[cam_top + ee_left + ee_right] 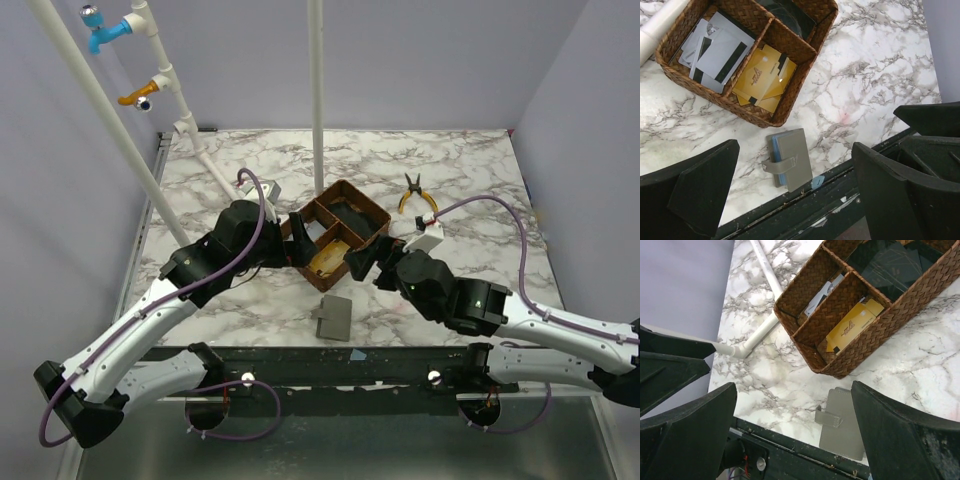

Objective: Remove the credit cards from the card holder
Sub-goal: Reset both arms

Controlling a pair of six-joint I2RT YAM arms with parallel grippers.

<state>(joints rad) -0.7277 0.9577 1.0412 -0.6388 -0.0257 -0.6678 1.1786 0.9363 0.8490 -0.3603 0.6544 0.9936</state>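
The card holder [334, 317] is a grey folding wallet lying shut, strap across it, near the table's front edge. It shows in the left wrist view [789, 158] with a blue edge, and in the right wrist view [842, 422]. Any credit cards inside it are hidden. Whitish cards with black stripes [720, 52] lie in one compartment of the brown woven tray [785, 100]. My left gripper [297, 246] is open and empty above the tray's left end [795, 192]. My right gripper [363, 262] is open and empty, right of the tray and above the wallet [795, 432].
The tray [372, 205] also holds yellow cards [765, 77] and dark cards [790, 17]. Yellow-handled pliers [417, 195] lie behind it to the right. White pipes [316, 100] stand at the back and left. A small blue scrap [817, 182] lies by the front edge.
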